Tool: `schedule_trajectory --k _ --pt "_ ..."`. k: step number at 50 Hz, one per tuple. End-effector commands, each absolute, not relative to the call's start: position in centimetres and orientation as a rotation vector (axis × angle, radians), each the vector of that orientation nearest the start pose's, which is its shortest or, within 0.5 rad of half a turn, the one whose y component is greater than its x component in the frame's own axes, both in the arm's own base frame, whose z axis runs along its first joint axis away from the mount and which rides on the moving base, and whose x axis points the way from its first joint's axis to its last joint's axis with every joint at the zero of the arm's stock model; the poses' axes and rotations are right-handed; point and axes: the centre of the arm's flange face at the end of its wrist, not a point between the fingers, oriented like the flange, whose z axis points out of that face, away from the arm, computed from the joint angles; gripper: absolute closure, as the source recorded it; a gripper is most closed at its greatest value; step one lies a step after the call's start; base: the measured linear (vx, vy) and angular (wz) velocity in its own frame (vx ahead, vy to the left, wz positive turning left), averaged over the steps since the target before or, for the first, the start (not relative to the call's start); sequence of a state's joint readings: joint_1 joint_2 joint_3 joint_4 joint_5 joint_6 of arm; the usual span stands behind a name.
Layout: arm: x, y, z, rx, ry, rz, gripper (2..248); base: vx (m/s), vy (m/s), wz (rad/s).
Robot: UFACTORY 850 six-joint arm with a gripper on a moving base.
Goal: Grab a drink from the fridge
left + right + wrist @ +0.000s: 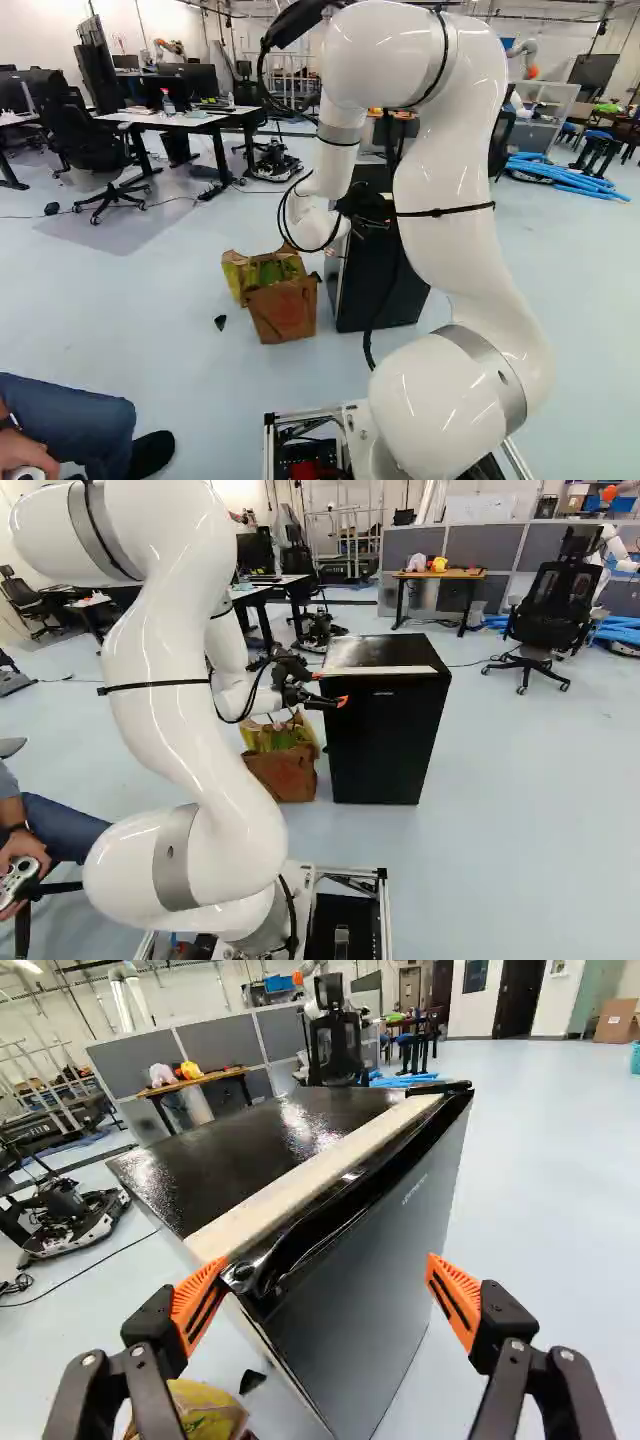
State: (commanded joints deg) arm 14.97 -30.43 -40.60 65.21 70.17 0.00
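Looking for the drink, I cannot see one anywhere; I suppose it is inside the black fridge (385, 745), which stands upright on the floor (520, 810) ahead of the arm. Its door (365, 1260) looks closed, so the drink must wait behind it, and opening this door is, in my judgement, the step in hand. Along the front of the fridge's top runs a pale strip (300, 1180), just behind the upper edge of the door. Near the top front corner is the pincer (325, 1268), open, with its two orange pads (198, 1298) wide apart and nothing gripped. One pad is very close to the black corner of the door; whether it touches, I cannot tell. Probably the pincer is held so high and to the side because a finger could catch the door's edge there and pull it outward. A push in the wrong direction might shift the fridge instead, so a gentle approach seems wise. Beside the fridge stands a brown bag (283, 312), perhaps put there only for storing; the swing of the door or the arm (190, 680) could maybe knock it.
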Motion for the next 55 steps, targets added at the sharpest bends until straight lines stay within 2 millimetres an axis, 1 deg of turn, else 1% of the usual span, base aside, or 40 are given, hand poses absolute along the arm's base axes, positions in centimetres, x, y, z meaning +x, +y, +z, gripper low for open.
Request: schedule_trajectory --k 14,32,55 --pt "45.8 4.4 28.4 -2.525 1.407 -2.062 3 0.000 -0.001 -0.002" --pt "43.9 4.4 28.4 -2.544 1.465 -2.043 3 0.000 0.000 0.000" --pt "41.5 3.9 28.4 -2.557 1.589 -2.016 3 0.000 0.000 0.000"
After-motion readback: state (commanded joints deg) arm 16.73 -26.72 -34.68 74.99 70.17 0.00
